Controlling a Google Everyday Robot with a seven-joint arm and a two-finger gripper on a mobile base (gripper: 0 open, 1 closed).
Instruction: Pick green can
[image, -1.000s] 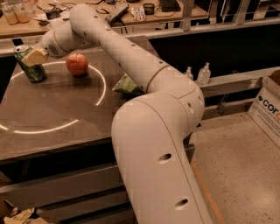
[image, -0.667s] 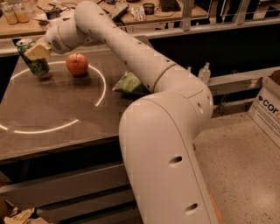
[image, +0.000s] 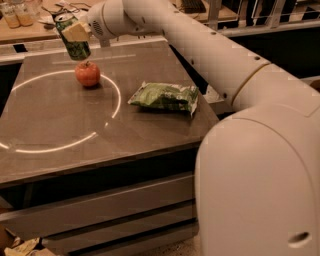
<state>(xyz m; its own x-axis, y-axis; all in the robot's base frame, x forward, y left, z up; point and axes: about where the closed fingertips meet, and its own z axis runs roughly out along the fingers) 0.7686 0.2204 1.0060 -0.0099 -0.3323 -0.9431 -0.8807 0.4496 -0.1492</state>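
The pincer (image: 71, 31) is at the far left corner of the bench (image: 60, 125), clenched around the upper part of the green can (image: 78, 49). One pale pad (image: 76, 33) presses the can's side just below its silver rim. The can hangs tilted in this grip, its base raised off the bench, just above the red apple (image: 87, 74). A green snack bag (image: 165, 96) lies flat to the right, well apart. The white arm (image: 200, 45) reaches in from the right.

The table (image: 60, 135) carries an apple (image: 87, 74), with a bag (image: 165, 96) right of it; the gripper (image: 75, 33) grips the can (image: 76, 46) just above the apple.
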